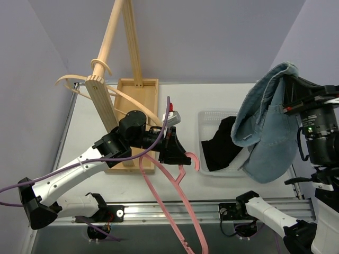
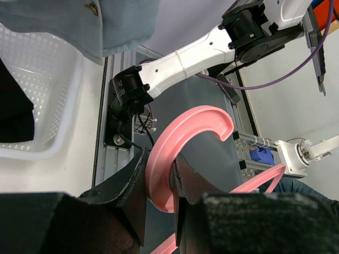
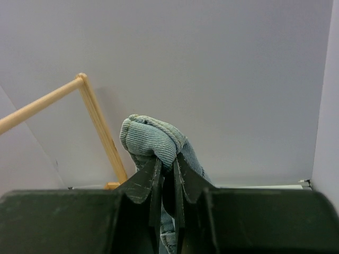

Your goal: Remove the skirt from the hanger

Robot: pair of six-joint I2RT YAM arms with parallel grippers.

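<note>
The blue denim skirt (image 1: 267, 129) hangs in the air at the right, off the hanger and above the right side of the basket. My right gripper (image 3: 167, 161) is shut on a bunched fold of the skirt (image 3: 153, 136). The pink plastic hanger (image 1: 177, 203) is bare and slants down toward the near edge. My left gripper (image 2: 159, 177) is shut on the hook of the hanger (image 2: 183, 137); in the top view this gripper (image 1: 180, 156) sits at mid-table left of the basket.
A white perforated basket (image 1: 211, 117) holds black clothing (image 1: 220, 145) at the right of centre. A wooden clothes rack (image 1: 114, 69) with its base tray stands at the back left. A purple cable loops over the left arm.
</note>
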